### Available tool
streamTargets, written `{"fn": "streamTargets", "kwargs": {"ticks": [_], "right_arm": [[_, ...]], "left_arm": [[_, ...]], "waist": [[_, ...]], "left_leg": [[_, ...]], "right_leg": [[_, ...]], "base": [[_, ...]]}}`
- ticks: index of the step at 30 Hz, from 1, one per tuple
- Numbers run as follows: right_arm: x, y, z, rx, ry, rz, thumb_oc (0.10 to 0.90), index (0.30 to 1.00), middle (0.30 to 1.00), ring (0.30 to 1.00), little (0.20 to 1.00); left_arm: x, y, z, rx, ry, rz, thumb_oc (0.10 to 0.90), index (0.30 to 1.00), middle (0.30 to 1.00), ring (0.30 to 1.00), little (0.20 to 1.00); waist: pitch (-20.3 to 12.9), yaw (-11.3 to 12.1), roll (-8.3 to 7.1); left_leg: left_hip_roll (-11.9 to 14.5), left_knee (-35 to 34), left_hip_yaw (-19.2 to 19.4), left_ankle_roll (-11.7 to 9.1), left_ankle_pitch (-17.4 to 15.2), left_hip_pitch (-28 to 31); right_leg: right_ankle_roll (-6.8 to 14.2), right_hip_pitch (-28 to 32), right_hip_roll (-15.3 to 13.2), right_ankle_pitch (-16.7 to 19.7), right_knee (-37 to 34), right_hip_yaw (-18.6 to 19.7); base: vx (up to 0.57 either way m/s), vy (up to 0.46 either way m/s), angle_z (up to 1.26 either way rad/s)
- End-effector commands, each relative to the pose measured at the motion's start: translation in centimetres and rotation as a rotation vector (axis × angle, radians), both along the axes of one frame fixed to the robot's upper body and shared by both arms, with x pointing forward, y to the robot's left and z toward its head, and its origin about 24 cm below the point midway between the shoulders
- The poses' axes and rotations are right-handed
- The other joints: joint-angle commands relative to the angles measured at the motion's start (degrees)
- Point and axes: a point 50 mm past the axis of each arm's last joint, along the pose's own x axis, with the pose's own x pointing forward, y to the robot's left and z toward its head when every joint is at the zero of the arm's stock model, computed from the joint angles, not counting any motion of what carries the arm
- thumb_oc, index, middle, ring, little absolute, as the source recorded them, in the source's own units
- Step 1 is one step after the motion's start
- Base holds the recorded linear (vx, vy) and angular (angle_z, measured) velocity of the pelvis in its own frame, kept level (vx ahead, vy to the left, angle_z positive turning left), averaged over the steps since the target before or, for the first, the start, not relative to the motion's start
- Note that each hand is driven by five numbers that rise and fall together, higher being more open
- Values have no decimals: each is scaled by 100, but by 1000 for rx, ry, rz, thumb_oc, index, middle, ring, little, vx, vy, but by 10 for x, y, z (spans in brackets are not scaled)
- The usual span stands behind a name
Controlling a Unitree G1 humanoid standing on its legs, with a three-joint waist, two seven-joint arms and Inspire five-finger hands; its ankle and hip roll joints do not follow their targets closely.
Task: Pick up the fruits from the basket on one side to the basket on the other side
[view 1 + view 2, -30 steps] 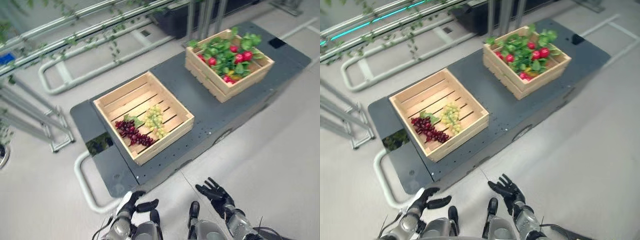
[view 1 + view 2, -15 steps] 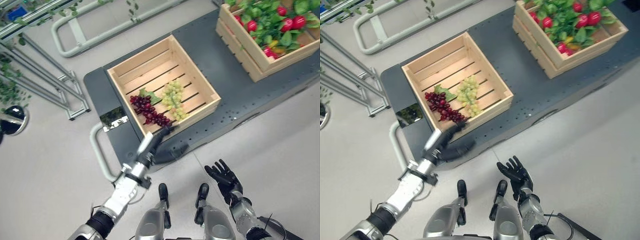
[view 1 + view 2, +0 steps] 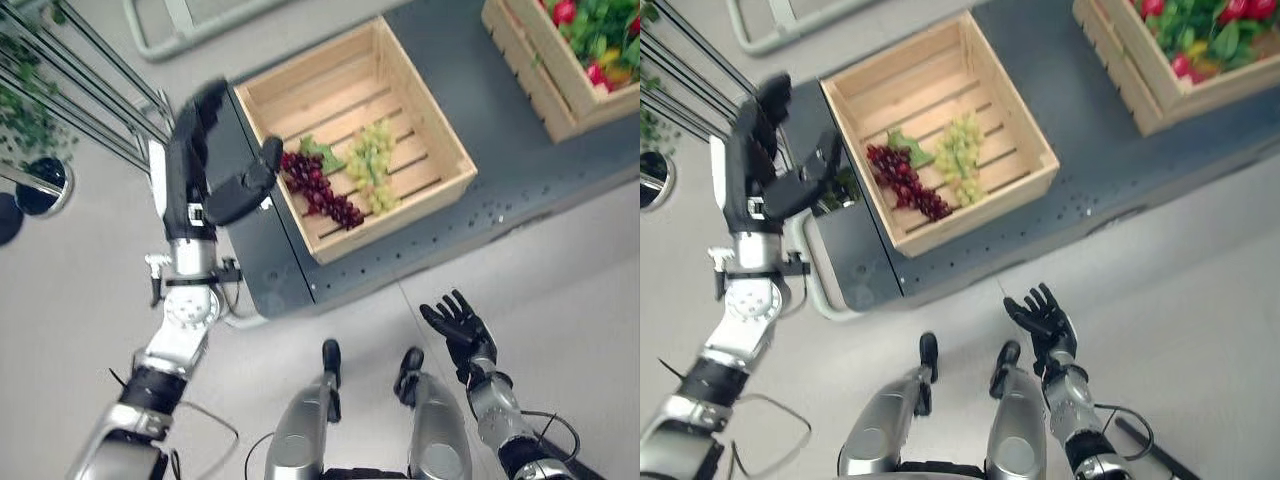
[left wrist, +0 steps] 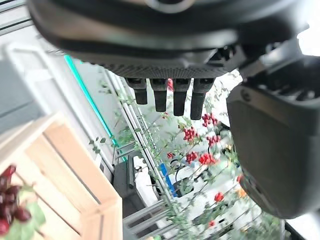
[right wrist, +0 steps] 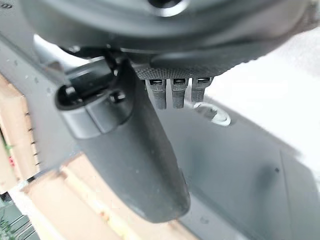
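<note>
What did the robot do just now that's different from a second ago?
The left robot hand rose from down low and reached forward; it is now open beside the near crate, by its left edge, holding nothing. The camera also shifted. The red grapes and green grapes lie in the crate as before, and the right robot hand stayed low and open.

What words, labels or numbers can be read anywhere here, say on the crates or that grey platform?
None can be read.
Near crate: bare wood, no print.
Far crate: bare wood, no print.
Platform: only small holes, no marking.
Left hand and right hand: no legible label.
</note>
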Motion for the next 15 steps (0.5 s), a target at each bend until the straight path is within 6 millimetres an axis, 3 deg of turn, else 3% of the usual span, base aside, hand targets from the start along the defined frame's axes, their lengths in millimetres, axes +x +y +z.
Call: {"fn": "streamTargets", "kwargs": {"ticks": [1, 8, 10, 14, 15], "right_arm": [[6, -6, 22, -67, -123, 33, 800, 900, 900, 900, 900], [17, -15, 35, -93, -160, 45, 800, 900, 900, 900, 900], [25, -14, 45, -92, -197, 63, 800, 900, 900, 900, 900], [36, -14, 58, -103, -228, 85, 800, 900, 900, 900, 900], [40, -14, 62, -113, -234, 90, 800, 900, 900, 900, 900]], "left_arm": [[4, -3, 52, 182, -201, 122, 800, 900, 900, 900, 900], [27, 10, 84, 408, -184, 318, 800, 900, 900, 900, 900], [34, 11, 102, 558, -220, 424, 800, 900, 900, 900, 900], [44, 2, 118, 812, -212, 508, 800, 900, 900, 900, 900], [47, -2, 122, 943, -202, 544, 800, 900, 900, 900, 900]], "waist": [[25, -183, -26], [25, -340, -100], [25, -407, -128], [25, -470, -111], [25, -484, -92]], "left_leg": [[417, 1078, 116, -245, -648, -601], [593, 1543, 226, -181, -720, -1605], [644, 1667, 260, -140, -735, -1972], [643, 1743, 260, -126, -744, -2230], [635, 1737, 260, -129, -745, -2269]], "right_leg": [[-214, -69, 36, -310, 400, 140], [-216, -1067, 149, -229, 686, 320], [-190, -1440, 206, -166, 753, 403], [-142, -1723, 219, -79, 761, 481], [-121, -1773, 215, -49, 737, 490]], "base": [[-35, 52, -7], [-70, 79, -7], [-87, 96, -22], [-58, 72, -5], [-43, 75, 3]]}}
